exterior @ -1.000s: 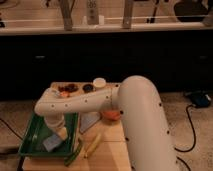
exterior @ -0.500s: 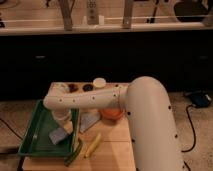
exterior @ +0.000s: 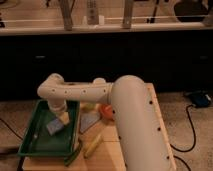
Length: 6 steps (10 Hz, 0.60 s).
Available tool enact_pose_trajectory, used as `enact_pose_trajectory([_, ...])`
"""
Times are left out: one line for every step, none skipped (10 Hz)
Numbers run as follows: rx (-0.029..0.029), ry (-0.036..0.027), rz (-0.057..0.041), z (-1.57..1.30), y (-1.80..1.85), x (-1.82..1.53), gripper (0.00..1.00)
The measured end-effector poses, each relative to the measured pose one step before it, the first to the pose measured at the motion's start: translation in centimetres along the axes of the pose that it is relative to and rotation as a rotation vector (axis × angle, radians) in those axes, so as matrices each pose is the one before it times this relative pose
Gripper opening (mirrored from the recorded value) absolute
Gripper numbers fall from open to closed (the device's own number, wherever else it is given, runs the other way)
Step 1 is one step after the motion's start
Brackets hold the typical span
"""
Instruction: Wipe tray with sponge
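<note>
The green tray (exterior: 31, 134) lies at the left end of the wooden table. The blue-grey sponge (exterior: 54, 126), with a yellowish layer on its upper right side, rests on the tray floor near the tray's middle. My gripper (exterior: 61, 116) points down into the tray from the white arm's wrist and sits right on top of the sponge, shut on it and pressing it to the tray. The white arm (exterior: 125, 105) reaches in from the right and hides the tray's far right corner.
A flat grey-blue cloth (exterior: 89, 121) lies right of the tray. A yellow corn cob (exterior: 93, 145) and a green item (exterior: 74, 154) lie near the front. An orange object (exterior: 105, 111) and a white cup (exterior: 99, 81) sit behind. The table (exterior: 102, 159) ends just left of the tray.
The gripper and sponge have slid across the tray floor from the near part toward the middle and far side. The other things have not moved.
</note>
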Motion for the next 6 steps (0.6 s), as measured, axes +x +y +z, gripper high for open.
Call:
enact_pose_trajectory([-0.00192, 0.00157, -0.02872, 0.034, -1.264, -1.478, 0.03])
enact_pose_trajectory([-0.00114, 0.00036, -0.0262, 0.044, -0.728, -1.218, 0.03])
enact_pose_trajectory([-0.00153, -0.00115, -0.03461, 0.159, -0.539, -1.747, 0.03])
enact_pose_trajectory([-0.00342, 0.00137, -0.02728, 0.215, 0.012, -1.237, 0.03])
enact_pose_trajectory([-0.00425, -0.00105, -0.02109, 0.23, 0.498, -1.154, 0.03])
enact_pose_trajectory([0.00169, -0.0062, -0.00811, 0.264, 0.359, -0.639, 0.03])
